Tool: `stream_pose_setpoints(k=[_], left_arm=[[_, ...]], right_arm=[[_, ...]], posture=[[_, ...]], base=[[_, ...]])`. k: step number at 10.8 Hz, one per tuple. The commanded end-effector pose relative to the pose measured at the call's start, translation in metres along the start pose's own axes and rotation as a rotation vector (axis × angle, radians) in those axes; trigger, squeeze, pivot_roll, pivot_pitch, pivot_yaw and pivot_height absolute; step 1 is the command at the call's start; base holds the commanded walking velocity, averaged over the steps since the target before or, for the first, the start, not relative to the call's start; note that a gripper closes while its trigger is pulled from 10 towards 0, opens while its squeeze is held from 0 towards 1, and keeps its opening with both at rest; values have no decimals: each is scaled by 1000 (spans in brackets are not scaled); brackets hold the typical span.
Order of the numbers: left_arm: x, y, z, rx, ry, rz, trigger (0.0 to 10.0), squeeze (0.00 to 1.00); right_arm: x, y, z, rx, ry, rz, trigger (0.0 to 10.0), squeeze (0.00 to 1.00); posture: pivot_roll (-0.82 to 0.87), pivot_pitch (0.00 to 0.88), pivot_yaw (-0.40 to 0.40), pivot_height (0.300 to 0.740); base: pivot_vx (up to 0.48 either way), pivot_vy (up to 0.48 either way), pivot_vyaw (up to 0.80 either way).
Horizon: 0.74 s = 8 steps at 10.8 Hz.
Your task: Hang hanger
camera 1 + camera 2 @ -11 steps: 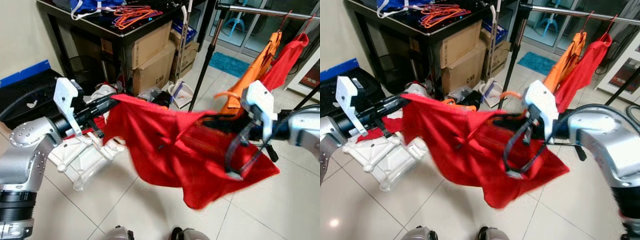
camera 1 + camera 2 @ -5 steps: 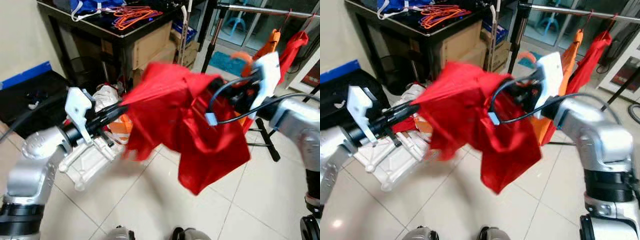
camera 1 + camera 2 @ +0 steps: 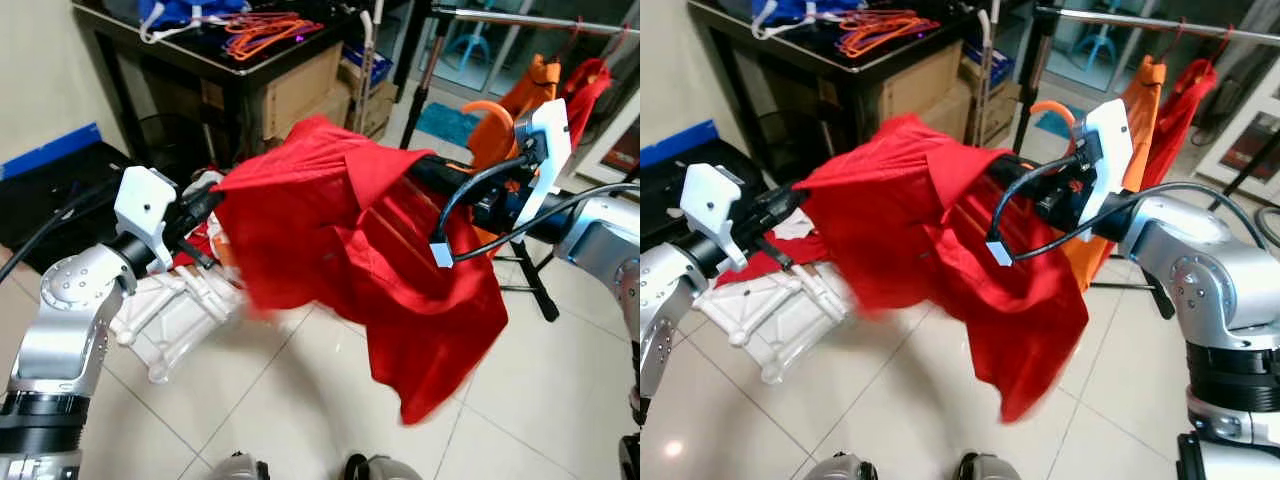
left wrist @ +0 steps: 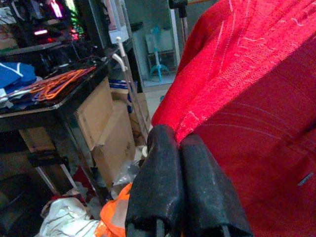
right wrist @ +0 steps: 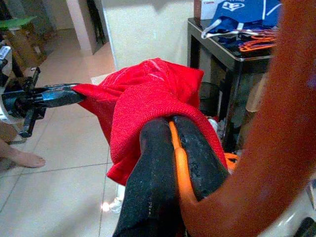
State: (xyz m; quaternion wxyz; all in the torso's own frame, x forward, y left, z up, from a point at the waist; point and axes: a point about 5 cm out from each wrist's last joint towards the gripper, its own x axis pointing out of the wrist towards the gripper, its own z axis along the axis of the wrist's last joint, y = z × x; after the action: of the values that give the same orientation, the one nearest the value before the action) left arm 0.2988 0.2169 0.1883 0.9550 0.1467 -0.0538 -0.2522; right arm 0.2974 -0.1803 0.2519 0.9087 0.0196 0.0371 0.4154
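Right wrist view showed the right claw (image 5: 175, 148) pinching the thin orange hanger (image 5: 178, 157) under a fold of the red shirt (image 3: 350, 230). Left claw (image 4: 181, 163) was pressed tight on the shirt's edge — the garment stretched between both arms above the tiled floor (image 3: 290, 400). To hang it well, the hook probably needs lifting over the metal clothes rail (image 3: 530, 18), keeping the cloth taut. Shirt looked like soft mesh knit; hanger smooth, plastic-looking.
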Motion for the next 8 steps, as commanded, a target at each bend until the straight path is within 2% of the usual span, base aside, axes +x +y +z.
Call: stream_pose_setpoints(k=[1, 2, 3, 5, 7, 8], left_arm=[[-6, 4, -10, -4, 52, 37, 0, 0], [-6, 0, -12, -52, 51, 29, 10000, 0], [-8, -1, -11, -92, 31, 14, 10000, 1000], [-12, -12, -7, -115, 17, -50, 10000, 1000], [-16, -17, -4, -121, 12, -52, 10000, 1000], [-15, -2, 5, -2, 8, 32, 10000, 1000]], right_arm=[[-9, -6, 12, -55, -33, -61, 10000, 0], [-8, -10, 12, -59, -30, -93, 10000, 0], [-9, -10, 11, -72, -14, -97, 10000, 0], [-8, -12, 8, -103, 18, -102, 10000, 0], [-7, -13, 9, -114, 13, -98, 10000, 0], [-6, -10, 5, -198, 94, -50, 10000, 0]], posture=[[-14, 69, -40, 740], [-14, 69, -40, 740], [-14, 68, -38, 740], [-11, 66, -40, 740], [-11, 66, -40, 740], [-3, 67, -46, 740]], base=[[0, 0, 0], [0, 0, 0], [0, 0, 0], [0, 0, 0], [0, 0, 0], [0, 0, 0]])
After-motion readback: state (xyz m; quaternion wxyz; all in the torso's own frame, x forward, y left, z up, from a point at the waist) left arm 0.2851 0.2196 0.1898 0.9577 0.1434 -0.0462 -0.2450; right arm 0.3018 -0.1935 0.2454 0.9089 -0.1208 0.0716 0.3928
